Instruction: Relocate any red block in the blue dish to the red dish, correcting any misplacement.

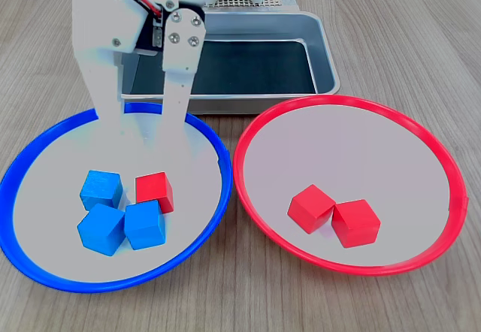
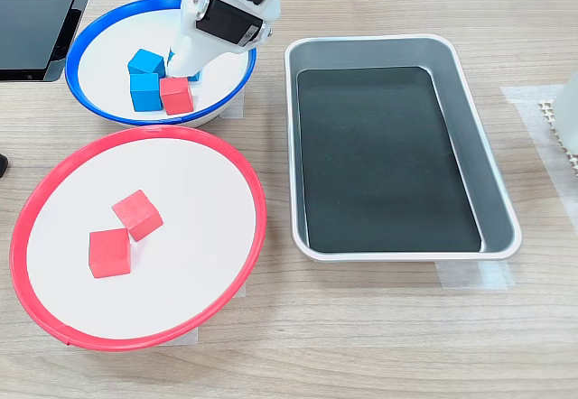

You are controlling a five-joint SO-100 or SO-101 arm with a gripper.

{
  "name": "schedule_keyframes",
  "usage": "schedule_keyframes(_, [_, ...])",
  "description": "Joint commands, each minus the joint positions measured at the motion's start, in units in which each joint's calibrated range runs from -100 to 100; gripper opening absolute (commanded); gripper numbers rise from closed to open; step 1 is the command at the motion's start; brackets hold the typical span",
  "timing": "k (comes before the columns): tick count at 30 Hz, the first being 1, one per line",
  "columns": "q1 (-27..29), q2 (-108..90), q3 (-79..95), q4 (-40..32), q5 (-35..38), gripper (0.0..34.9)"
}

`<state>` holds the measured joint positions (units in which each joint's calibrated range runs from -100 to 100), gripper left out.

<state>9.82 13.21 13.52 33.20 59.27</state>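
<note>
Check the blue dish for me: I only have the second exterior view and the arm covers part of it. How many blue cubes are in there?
Observer: Three blue cubes in the blue dish, clustered together in the first exterior view.
Operator: Tool open or shut?
Observer: Open. The tool has its jaws spread wide.
Operator: Is it touching the red block?
Observer: No. The red block lies clear of the fingertips, with bare dish between them.
</note>
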Motion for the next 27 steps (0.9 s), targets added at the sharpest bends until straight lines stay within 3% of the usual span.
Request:
schedule_keyframes(1, [0.1,0.3,-2.4,-0.3,0.0,8.1])
schedule_keyframes(7, [0.0,0.9,-2.6,0.8,-0.6,11.2])
schedule_keyframes(27, [-0.3,4.7,-5.6,0.8,-0.3,13.8])
